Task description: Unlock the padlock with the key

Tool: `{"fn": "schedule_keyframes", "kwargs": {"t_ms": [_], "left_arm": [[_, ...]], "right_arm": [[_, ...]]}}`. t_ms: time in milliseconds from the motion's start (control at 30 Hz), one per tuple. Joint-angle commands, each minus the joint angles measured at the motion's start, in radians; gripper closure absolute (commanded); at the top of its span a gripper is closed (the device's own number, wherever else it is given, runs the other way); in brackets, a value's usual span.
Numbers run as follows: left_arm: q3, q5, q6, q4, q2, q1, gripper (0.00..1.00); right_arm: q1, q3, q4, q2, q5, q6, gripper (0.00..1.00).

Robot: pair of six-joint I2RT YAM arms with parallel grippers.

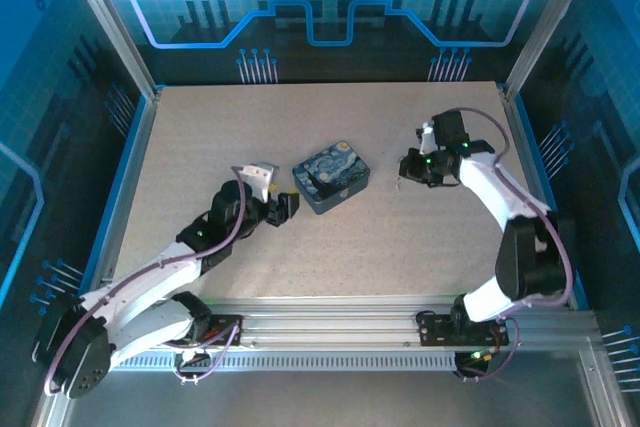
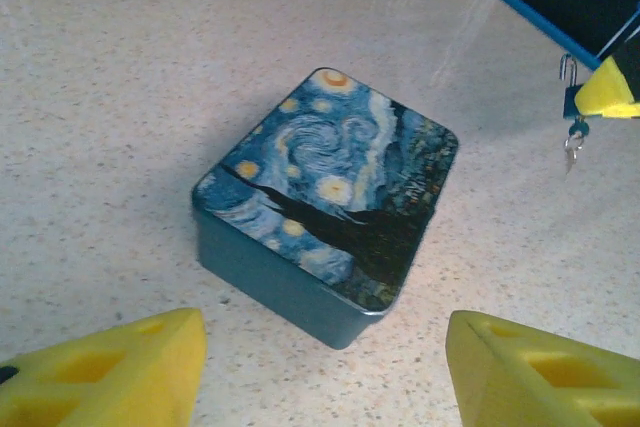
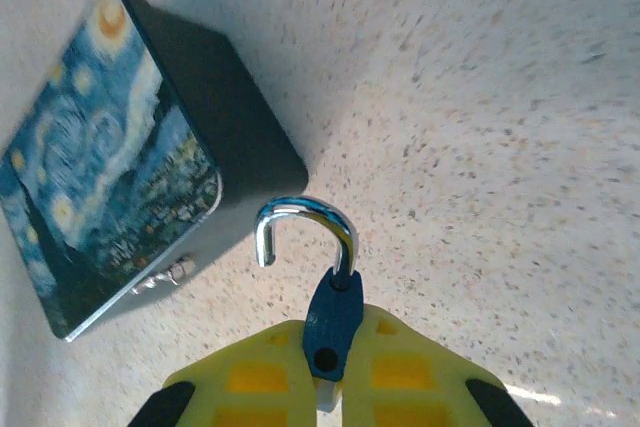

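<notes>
The right hand (image 3: 336, 342) is clamping the padlock (image 3: 333, 292) by its blue body, holding it above the surface (image 1: 400, 247) beside the painted box (image 1: 331, 176). One shackle end is apparently hanging free. The key (image 2: 572, 152) is dangling below. The left hand (image 2: 320, 347) is gaping open near the box. Any further key turn is calling for a steady clamp.
</notes>
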Motion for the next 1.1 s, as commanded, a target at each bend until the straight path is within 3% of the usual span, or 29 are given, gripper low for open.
{"fn": "schedule_keyframes", "kwargs": {"t_ms": [0,167,400,633,867,1067], "left_arm": [[0.098,0.02,0.001,-0.246,0.052,0.027,0.31],[0.131,0.09,-0.021,-0.261,0.07,0.036,0.31],[0.128,0.079,-0.018,-0.278,0.044,0.038,0.3],[0.128,0.068,-0.016,-0.287,0.017,0.038,0.3],[0.115,0.046,-0.011,-0.298,-0.018,0.037,0.29],[0.143,0.0,0.035,-0.358,-0.051,0.038,0.24]], "right_arm": [[-0.021,0.091,-0.152,0.127,-0.065,-0.174,1.0],[-0.111,0.193,-0.187,0.297,-0.08,-0.24,1.0],[-0.148,0.314,-0.251,0.456,0.035,-0.325,0.98],[-0.142,0.4,-0.289,0.489,0.208,-0.314,0.84],[-0.12,0.446,-0.33,0.455,0.331,-0.33,0.54],[-0.07,0.395,-0.292,0.323,0.344,-0.334,0.47]]}}
